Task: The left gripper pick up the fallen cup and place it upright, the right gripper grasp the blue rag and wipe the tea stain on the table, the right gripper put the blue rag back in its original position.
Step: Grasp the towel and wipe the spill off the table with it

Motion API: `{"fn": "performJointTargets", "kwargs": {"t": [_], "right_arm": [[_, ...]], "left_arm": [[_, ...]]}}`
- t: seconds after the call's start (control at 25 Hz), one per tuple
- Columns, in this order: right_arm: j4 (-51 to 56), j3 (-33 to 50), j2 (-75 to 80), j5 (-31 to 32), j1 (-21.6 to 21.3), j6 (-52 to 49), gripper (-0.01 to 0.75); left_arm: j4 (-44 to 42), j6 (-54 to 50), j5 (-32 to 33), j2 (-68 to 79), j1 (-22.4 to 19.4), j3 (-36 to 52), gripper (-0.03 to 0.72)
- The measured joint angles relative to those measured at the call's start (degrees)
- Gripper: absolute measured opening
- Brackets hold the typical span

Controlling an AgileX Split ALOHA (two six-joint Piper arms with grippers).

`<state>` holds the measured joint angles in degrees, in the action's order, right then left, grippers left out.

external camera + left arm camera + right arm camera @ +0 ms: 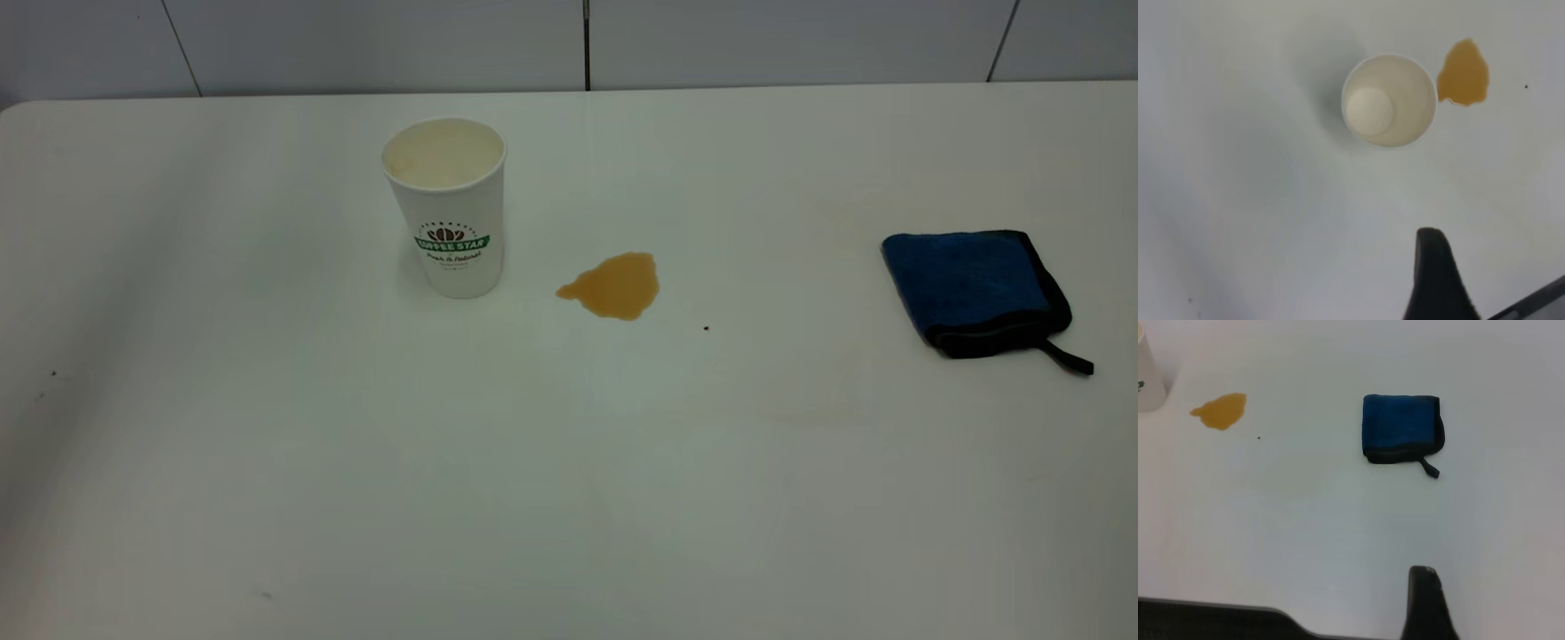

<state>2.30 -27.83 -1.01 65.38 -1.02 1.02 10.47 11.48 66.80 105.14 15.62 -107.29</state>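
Neither gripper shows in the exterior view; whether each is released or clenched, I cannot tell. Mid-table, the tea stain (613, 285) lies wet and unwiped. Toward the right edge, the blue rag (973, 289) looks soft and light, best pinched at its folded hem. Nearer the far edge, the cup (449, 206) stands upright.

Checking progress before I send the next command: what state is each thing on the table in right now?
cup: upright, mouth up, looks empty inside, standing apart from the stain.
tea stain: still wet on the table, not wiped.
blue rag: folded, lying flat on the right arm's side, ungrasped.
left gripper: above the cup, holding nothing.
right gripper: above the table near the rag, holding nothing.
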Motion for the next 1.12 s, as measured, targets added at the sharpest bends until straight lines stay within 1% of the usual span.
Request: {"fn": "performJointTargets", "kwargs": {"t": [0.16,0.28,0.44,0.68,0.76,0.92,1.12], "right_arm": [[0.00,0.00,0.00,0.00,0.00,0.00,0.545],[0.00,0.00,0.00,0.00,0.00,0.00,0.545],[0.00,0.00,0.00,0.00,0.00,0.00,0.545],[0.00,0.00,0.00,0.00,0.00,0.00,0.545],[0.00,0.00,0.00,0.00,0.00,0.00,0.545],[0.00,0.00,0.00,0.00,0.00,0.00,0.545],[0.00,0.00,0.00,0.00,0.00,0.00,0.545]], "left_arm": [[-3.90,-3.89,0.09,-7.77,0.00,0.79,0.499],[-5.10,-5.25,0.09,-14.55,0.00,6.88,0.499],[-5.09,-5.63,0.09,-25.55,0.00,22.92,0.499],[-5.25,-5.63,-0.20,-43.33,0.00,51.29,0.499],[-5.37,-5.63,-1.56,-48.71,0.00,58.06,0.499],[-6.60,-6.10,-3.75,-58.02,0.00,67.85,0.499],[-9.46,-6.98,-4.62,-70.28,0.02,76.53,0.499]]}}
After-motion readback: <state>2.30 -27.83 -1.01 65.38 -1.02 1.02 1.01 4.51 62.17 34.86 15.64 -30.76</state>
